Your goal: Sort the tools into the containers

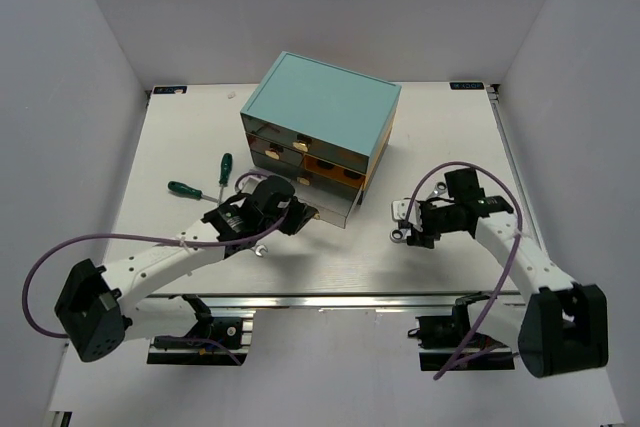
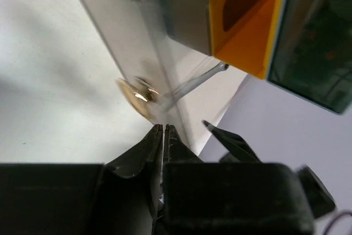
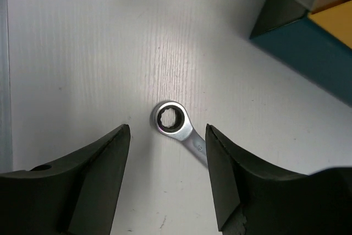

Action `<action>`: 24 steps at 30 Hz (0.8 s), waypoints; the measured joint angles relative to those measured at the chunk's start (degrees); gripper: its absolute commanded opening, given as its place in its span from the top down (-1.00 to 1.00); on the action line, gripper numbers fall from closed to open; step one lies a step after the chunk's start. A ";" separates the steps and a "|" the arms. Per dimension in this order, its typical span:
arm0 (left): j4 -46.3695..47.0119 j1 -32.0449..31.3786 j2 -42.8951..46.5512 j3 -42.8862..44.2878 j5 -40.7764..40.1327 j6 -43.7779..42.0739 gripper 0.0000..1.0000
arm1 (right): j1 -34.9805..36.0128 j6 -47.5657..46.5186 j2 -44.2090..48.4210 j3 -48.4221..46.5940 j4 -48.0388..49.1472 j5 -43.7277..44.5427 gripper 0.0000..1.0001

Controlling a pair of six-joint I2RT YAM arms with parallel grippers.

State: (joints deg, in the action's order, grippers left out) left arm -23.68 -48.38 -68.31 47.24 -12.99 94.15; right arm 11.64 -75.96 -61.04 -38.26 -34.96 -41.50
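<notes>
The teal chest of drawers (image 1: 325, 97) stands mid-table. Its bottom clear drawer (image 1: 338, 209) is pulled out. My left gripper (image 1: 303, 217) is shut at that drawer's front; in the left wrist view the gripper (image 2: 164, 128) has its tips together just below the gold pull handle (image 2: 137, 95), not around it. Two green-handled screwdrivers (image 1: 226, 166) (image 1: 184, 189) lie to the chest's left. My right gripper (image 3: 167, 128) is open and is above the ring end of a silver wrench (image 3: 171, 119) on the table. From the top the right gripper (image 1: 412, 227) is beside the wrench (image 1: 398, 236).
A thin metal shaft (image 2: 198, 80) shows through the clear drawer wall. An orange panel (image 2: 245, 31) sits inside the chest next to it. The wrench's other end (image 1: 398, 211) lies by the right gripper. The table's front rail (image 1: 330, 299) runs between the arm bases.
</notes>
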 measured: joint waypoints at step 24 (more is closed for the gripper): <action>-22.43 0.33 29.00 -1.97 -16.55 -2.14 -0.28 | -3.34 -35.85 -36.24 -23.50 -13.40 14.43 -0.34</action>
State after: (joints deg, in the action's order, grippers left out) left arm -46.11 -48.05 -39.31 45.28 -29.54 92.01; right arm 8.29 -111.81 -97.27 -61.76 -48.36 -27.07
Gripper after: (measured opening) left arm 0.641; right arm 0.677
